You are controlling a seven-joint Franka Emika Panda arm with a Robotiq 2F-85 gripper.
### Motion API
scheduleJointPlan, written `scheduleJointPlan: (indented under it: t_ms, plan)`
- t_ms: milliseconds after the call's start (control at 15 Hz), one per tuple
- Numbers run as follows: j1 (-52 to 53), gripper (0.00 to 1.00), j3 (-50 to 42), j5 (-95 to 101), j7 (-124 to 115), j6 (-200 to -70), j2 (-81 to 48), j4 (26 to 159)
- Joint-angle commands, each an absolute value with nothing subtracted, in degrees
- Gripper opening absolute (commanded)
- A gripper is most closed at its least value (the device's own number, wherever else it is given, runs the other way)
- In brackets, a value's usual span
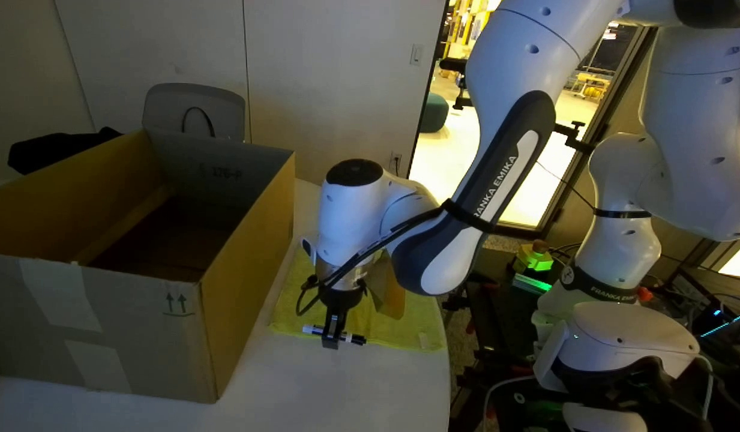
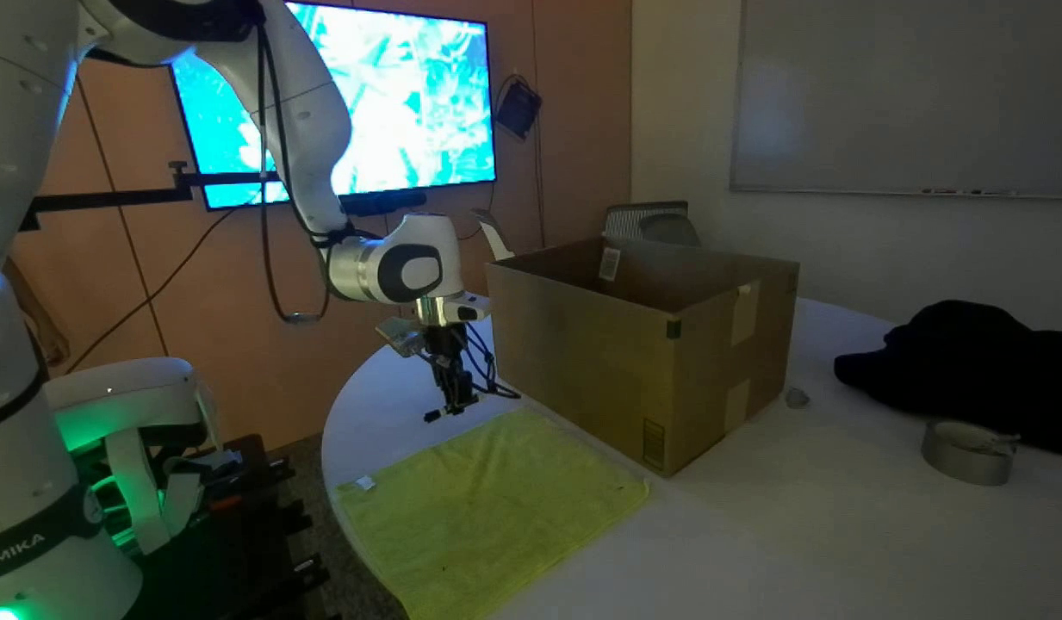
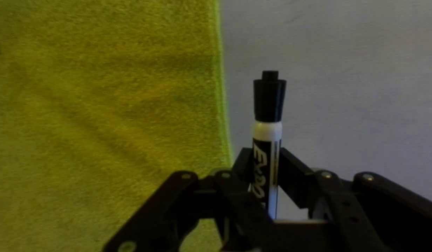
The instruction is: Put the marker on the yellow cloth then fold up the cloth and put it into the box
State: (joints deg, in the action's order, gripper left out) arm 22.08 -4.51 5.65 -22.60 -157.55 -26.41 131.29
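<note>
My gripper (image 3: 266, 156) is shut on the marker (image 3: 268, 101), a slim pen with a black cap, white collar and dark label. Its two fingers press the barrel from both sides; the marker's rear end is hidden in the wrist view. In an exterior view the marker (image 1: 353, 339) lies level across the fingertips, by the cloth's edge. The yellow cloth (image 2: 496, 508) is spread flat on the table, unfolded. In the wrist view its hem runs just left of the marker, which appears over bare tabletop. Beside the cloth stands the open-topped cardboard box (image 2: 582, 362); part of its floor is hidden.
The box's tall side wall (image 1: 249, 270) rises close to the cloth and the wrist. A tape roll (image 2: 967, 452) and a black garment (image 2: 961, 370) lie beyond the box. The white table (image 1: 370, 390) has a rounded edge near the robot base.
</note>
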Motion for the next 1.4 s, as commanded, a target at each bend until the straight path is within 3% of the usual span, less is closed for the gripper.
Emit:
scheduleJointPlan:
  t_ms: [0, 800, 1333]
  plan:
    - [23.90, 0.07, -9.43, 10.31, -29.20, -156.10, -23.23, 134.22]
    - [21.40, 0.06, -17.41, 23.03, -36.80, -150.45, -23.41, 134.68]
    - [17.34, 0.07, -16.37, 25.32, -36.26, -150.14, -25.03, 135.26]
